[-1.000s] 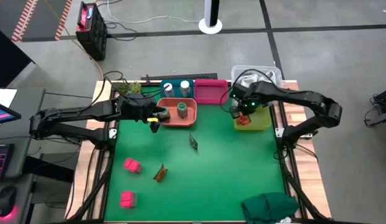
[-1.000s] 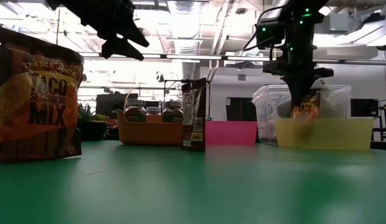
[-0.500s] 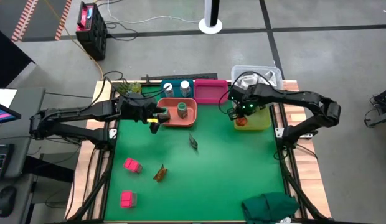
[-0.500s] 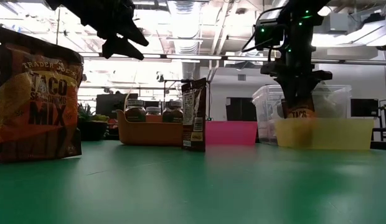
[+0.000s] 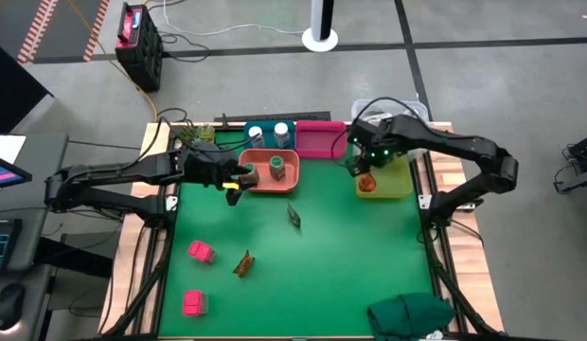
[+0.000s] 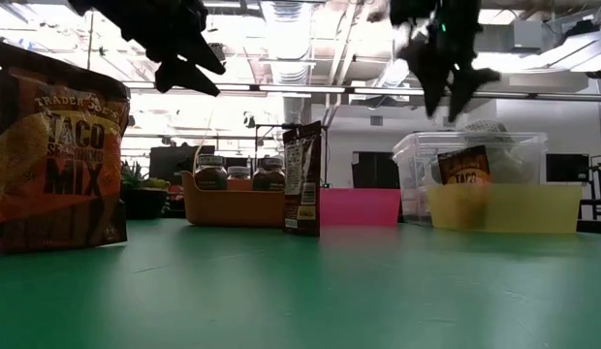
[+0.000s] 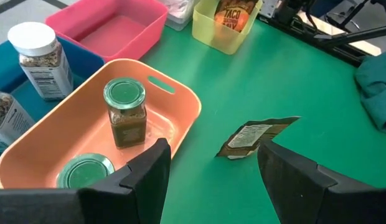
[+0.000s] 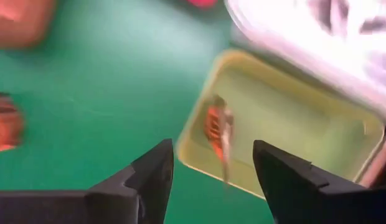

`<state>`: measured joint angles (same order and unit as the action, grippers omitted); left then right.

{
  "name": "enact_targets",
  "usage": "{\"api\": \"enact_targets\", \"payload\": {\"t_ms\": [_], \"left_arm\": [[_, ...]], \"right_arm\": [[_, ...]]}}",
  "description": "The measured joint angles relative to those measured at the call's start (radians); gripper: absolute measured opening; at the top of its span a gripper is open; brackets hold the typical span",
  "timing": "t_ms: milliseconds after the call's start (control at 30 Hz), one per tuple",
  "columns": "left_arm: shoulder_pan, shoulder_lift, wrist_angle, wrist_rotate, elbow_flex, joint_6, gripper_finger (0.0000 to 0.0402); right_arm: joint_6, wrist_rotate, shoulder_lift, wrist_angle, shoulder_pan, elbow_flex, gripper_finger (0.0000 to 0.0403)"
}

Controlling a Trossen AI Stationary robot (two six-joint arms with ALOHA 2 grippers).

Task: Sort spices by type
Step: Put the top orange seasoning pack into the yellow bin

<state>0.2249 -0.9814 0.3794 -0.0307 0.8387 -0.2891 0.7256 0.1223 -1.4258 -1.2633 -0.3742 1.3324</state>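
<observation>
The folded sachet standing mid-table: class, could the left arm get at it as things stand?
Probably yes. The left gripper hangs open beside the orange tray, and only bare green mat lies between it and the sachet.

The near sachet [image 6: 56, 155] reads "TRADER… TACO… MIX".

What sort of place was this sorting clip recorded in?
Most likely a robotics lab or workshop, not a kitchen. The green table stands on a bare grey concrete floor with cables trailing across it, and the low view shows an open industrial ceiling with strip lights behind the bins.
</observation>
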Motion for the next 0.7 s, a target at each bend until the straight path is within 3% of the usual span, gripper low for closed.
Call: {"api": "enact_targets", "payload": {"t_ms": [133,400,567,700], "left_arm": [[0.000,0.015,0.007,0.007,0.000,-0.010,0.0228],[0.000,0.032,0.020,0.020,0.001,-0.065,0.0228],[-0.003,0.031,0.029,0.109,0.001,-0.073,0.0228],[-0.016,0.034,0.092,0.111,0.008,-0.078,0.0228]], "right_arm": [[0.008,0.036,-0.001,0.054,0.108,0.089,0.0246],[0.102,0.110,-0.048,0.323,0.332,0.096,0.0246],[0.119,0.116,-0.164,0.485,0.422,0.099,0.0246],[0.132,0.118,-0.295,0.470,0.461,0.176,0.0246]]}}
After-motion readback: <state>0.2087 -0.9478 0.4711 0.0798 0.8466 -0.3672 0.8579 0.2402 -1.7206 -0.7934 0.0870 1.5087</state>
